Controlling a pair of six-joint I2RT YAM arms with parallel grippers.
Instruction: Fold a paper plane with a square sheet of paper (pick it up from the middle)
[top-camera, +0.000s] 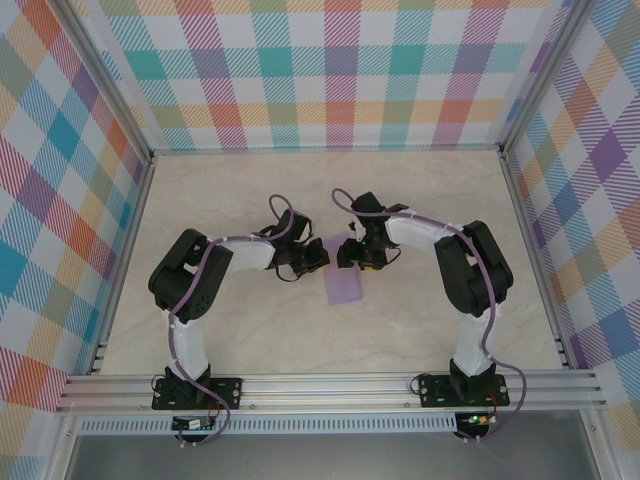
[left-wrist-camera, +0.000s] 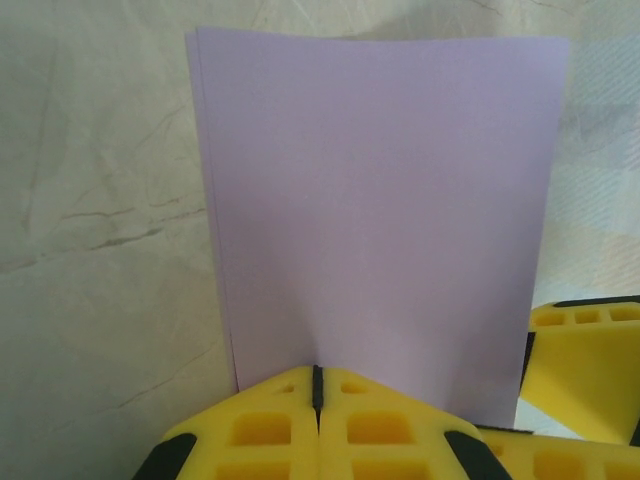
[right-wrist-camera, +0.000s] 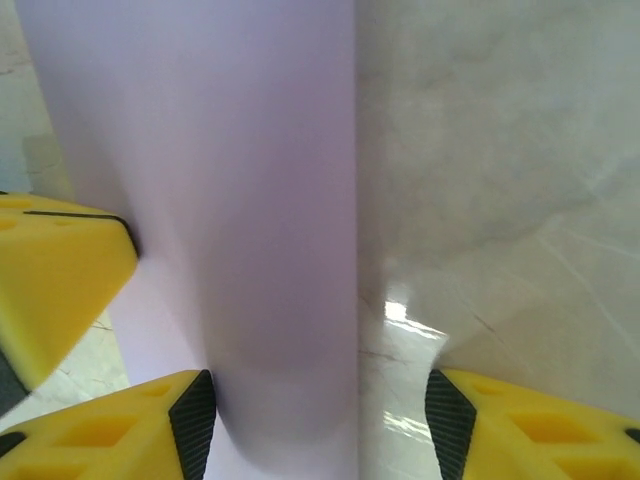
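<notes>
Paper (left-wrist-camera: 380, 200) is pinched at its edge by left gripper (left-wrist-camera: 318, 388) (right gripper (right-wrist-camera: 320, 420) spread); a skewed crease is risked if it slips.

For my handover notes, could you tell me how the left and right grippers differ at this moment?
The left gripper is shut; the right gripper stands partly open. The left pinches the lavender paper at its edge; the right has it unclamped in its gap. Both have yellow fingers.

Left arm (top-camera: 185, 280) and right arm (top-camera: 475, 265): black joints, white links, purple cables (top-camera: 205, 262). Left gripper (left-wrist-camera: 317, 385), right gripper (right-wrist-camera: 320, 420): yellow fingers (left-wrist-camera: 260, 430), black pads (right-wrist-camera: 195, 420).
</notes>
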